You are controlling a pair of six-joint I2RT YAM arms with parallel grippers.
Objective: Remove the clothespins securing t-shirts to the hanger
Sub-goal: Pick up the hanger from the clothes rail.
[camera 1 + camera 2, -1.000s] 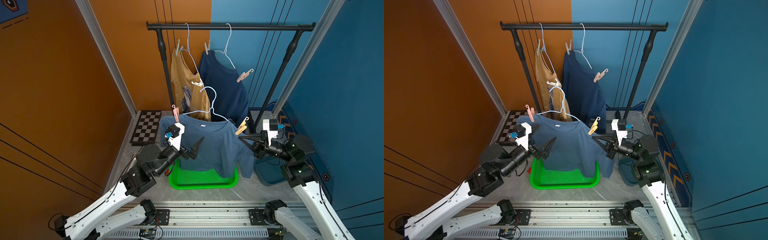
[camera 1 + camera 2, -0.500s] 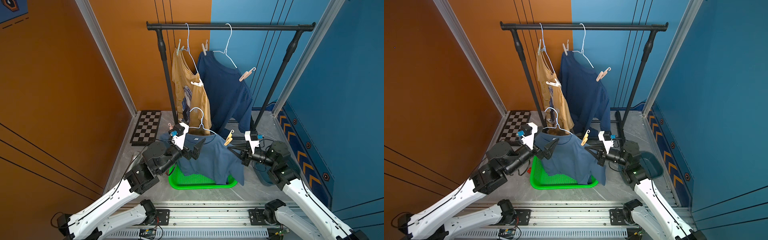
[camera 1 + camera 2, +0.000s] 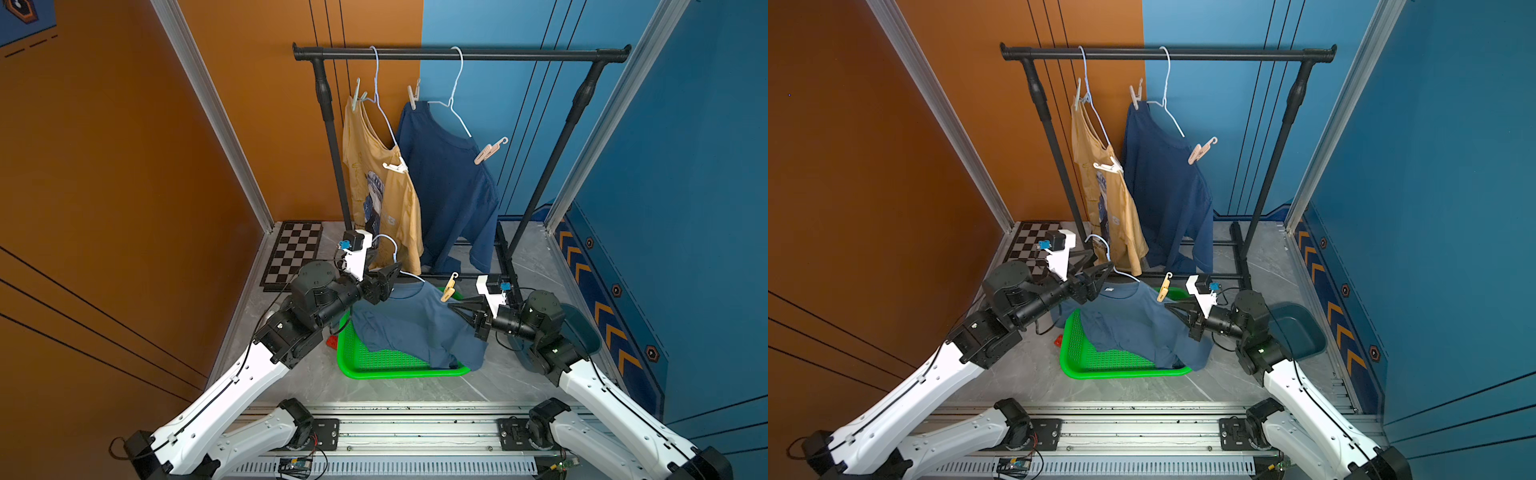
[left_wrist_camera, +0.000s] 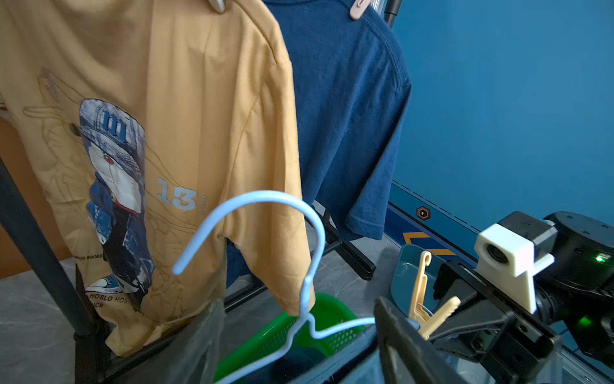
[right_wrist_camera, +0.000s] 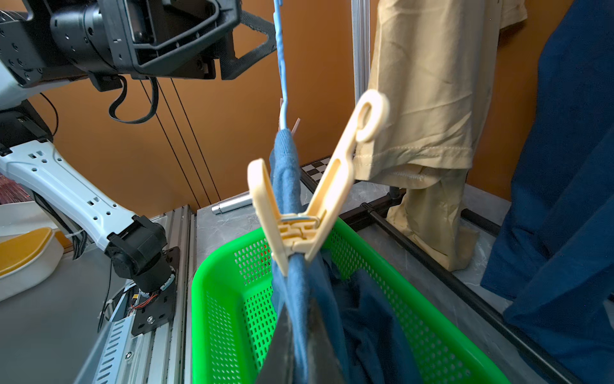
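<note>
- Over the green perforated plastic basket [image 3: 399, 371], the slate-blue short-sleeved t-shirt [image 3: 411, 324] sags on its pale blue wire hanger [image 4: 259, 194], off the black metal rail [image 3: 457, 54].
- Done: no removal confirmed. 1 cream-yellow hooked plastic clothespin [image 5: 299, 229] is clamped on that shirt's shoulder.
- Left: 4 more on the rail. A pale green peg [image 3: 356, 96] and a white peg [image 3: 395, 166] sit on the mustard-yellow printed t-shirt [image 3: 374, 187]. A cream peg [image 3: 413, 96] and a pink hooked peg [image 3: 490, 148] sit on the dark navy t-shirt [image 3: 449, 187]. A 6th was not located.
- Right gripper [image 3: 455, 311]: jaws closed on slate-blue fabric just beside the yellow pin.
- Left gripper [image 3: 1096, 270]: jaws apart, with the hanger wire passing between them. No clamp is visible.
</note>
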